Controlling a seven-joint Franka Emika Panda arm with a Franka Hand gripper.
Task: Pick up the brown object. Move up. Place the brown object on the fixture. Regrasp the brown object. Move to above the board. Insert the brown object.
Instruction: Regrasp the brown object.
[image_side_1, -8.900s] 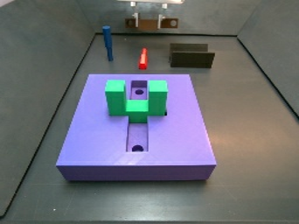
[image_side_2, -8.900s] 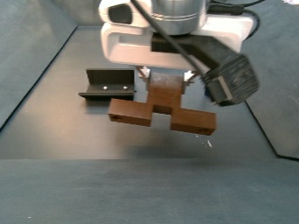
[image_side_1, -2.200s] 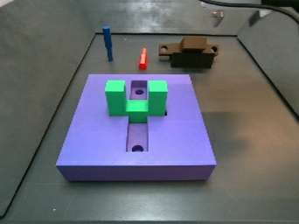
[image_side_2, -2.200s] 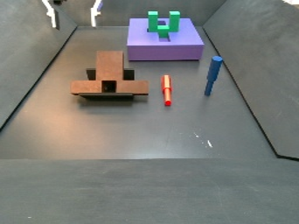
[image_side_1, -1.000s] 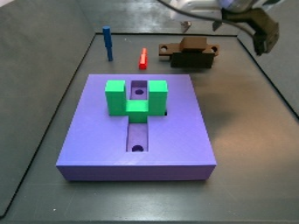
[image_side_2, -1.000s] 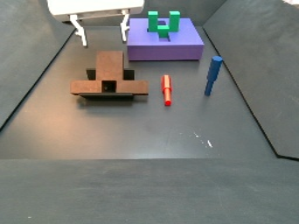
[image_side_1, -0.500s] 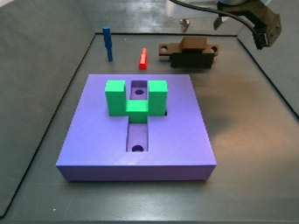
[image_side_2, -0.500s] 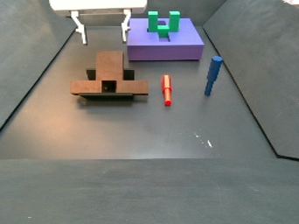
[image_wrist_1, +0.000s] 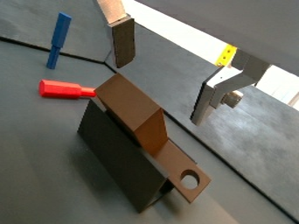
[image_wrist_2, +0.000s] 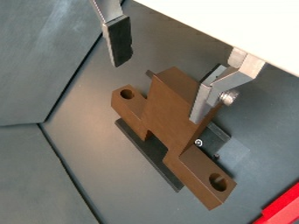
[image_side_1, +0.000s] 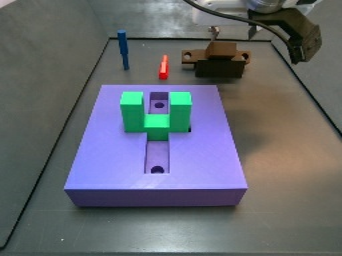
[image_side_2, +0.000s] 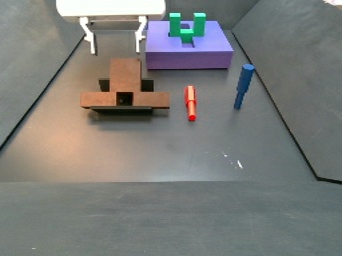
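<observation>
I hold the gripper (image_wrist_2: 170, 66), fingers (image_wrist_2: 118, 40) wide and empty, above the stepped mid-brown bar (image_wrist_2: 176, 131) resting on the dark fixture (image_wrist_1: 117, 157), ready to regrasp.

One claw (image_side_2: 115, 36), one brown bar (image_side_2: 124, 86) below it on one dark fixture (image_side_1: 222, 70), one purple board (image_side_1: 158, 150), one green block (image_side_1: 154, 111), one red bar (image_side_2: 191, 101), one blue peg (image_side_2: 245, 86).

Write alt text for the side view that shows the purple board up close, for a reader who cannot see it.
The brown object rests on the fixture at the far end of the floor, with the open gripper above it. The board fills the foreground, bearing a green block; a red bar and blue peg lie beyond it.
</observation>
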